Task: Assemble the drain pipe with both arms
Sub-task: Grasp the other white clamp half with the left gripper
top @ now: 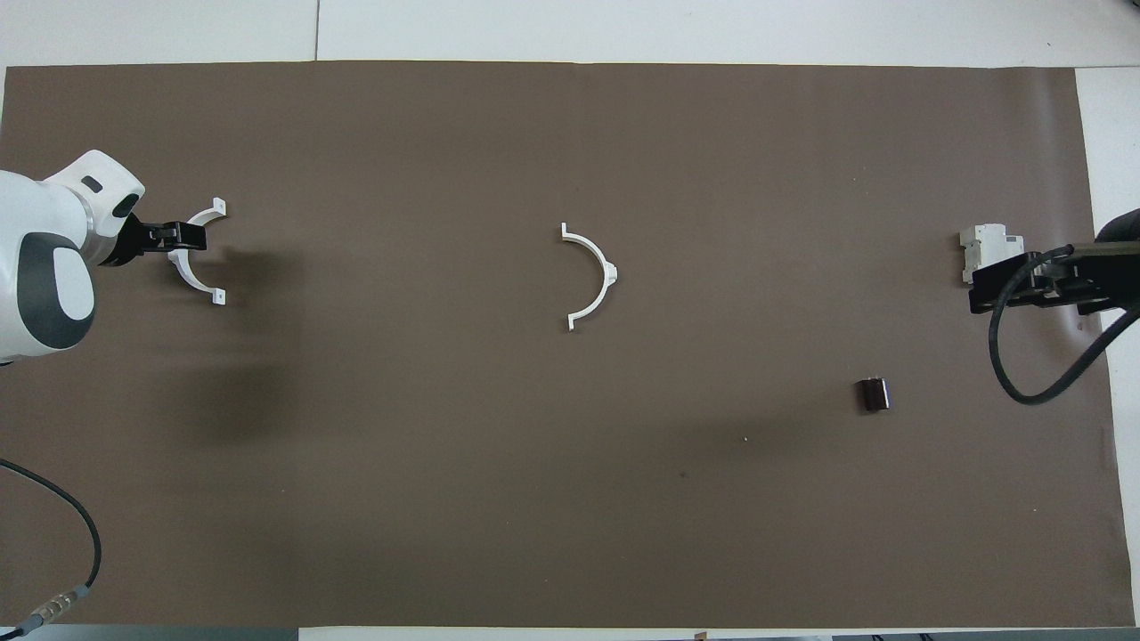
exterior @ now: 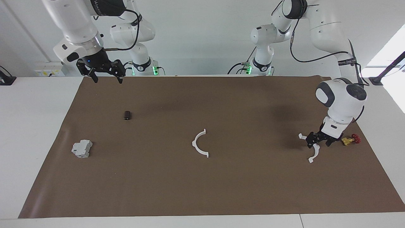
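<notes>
The drain pipe lies as two separate white half-ring arcs on the brown mat (exterior: 221,190). One arc (exterior: 200,144) (top: 595,270) rests alone at the mat's middle. The other arc (exterior: 313,155) (top: 189,271) lies at the left arm's end. My left gripper (exterior: 318,144) (top: 187,236) is down at the mat and open, its fingers straddling this arc's middle. My right gripper (exterior: 107,77) (top: 1015,285) hangs open and empty high over the mat, about midway between its long edges, at the right arm's end.
A small yellow-and-red valve (exterior: 349,139) sits right beside the left gripper, toward the mat's end. A grey blocky box (exterior: 81,148) (top: 984,242) and a small dark cylinder (exterior: 127,115) (top: 873,394) lie at the right arm's end.
</notes>
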`<move>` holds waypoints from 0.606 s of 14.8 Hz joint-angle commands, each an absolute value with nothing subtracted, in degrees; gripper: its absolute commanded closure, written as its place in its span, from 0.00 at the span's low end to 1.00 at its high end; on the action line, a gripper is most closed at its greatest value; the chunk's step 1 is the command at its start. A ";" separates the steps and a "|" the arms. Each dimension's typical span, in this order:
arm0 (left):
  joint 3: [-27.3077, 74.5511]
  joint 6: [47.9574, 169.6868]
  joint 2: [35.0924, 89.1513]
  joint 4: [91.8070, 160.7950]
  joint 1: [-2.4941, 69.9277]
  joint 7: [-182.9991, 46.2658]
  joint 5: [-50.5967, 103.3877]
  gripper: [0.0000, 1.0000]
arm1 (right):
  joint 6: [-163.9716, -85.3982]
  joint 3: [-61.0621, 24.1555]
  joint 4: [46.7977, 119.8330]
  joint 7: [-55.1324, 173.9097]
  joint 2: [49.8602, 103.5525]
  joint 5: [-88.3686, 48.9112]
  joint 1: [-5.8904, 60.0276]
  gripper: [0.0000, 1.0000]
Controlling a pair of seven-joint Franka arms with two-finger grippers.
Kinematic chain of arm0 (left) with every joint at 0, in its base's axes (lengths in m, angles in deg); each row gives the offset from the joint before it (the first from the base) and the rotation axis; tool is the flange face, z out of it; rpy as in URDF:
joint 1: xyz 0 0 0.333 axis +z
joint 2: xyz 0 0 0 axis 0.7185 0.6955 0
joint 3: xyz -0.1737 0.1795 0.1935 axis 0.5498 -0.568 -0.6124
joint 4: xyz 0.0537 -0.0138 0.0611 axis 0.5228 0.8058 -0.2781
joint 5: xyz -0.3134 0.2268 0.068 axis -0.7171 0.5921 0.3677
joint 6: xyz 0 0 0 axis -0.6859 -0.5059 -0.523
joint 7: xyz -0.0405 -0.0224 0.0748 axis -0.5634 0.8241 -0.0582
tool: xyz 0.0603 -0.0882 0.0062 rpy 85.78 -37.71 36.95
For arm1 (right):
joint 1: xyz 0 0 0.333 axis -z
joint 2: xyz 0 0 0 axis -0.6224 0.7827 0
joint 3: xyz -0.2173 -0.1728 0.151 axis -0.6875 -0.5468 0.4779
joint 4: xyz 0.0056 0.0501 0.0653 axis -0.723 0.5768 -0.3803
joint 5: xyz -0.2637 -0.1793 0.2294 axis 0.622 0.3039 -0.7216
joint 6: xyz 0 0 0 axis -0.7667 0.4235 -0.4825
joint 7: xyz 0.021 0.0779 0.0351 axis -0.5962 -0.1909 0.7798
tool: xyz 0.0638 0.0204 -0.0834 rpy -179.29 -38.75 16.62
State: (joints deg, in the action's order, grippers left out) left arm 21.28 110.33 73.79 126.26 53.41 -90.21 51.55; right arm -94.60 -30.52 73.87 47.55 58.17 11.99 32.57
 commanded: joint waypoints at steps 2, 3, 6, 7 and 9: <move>21.56 111.85 74.03 126.35 54.02 -91.02 51.18 0.40 | -95.94 -30.05 72.64 48.49 59.43 12.27 34.01 0.00; 21.47 112.72 74.30 126.35 54.11 -91.02 51.18 0.41 | -95.94 -30.14 72.64 48.49 59.43 12.18 34.62 0.00; 21.47 113.70 74.47 126.96 54.11 -91.02 51.18 0.39 | -96.38 -30.22 72.73 48.67 59.52 11.83 36.82 0.00; 21.47 113.79 74.39 127.40 54.11 -91.02 51.18 0.39 | -96.73 -30.22 72.99 48.67 59.52 11.83 37.08 0.00; 21.47 113.88 74.30 128.02 54.02 -91.02 51.18 0.38 | -97.08 -30.22 72.99 48.75 59.52 12.44 37.35 0.00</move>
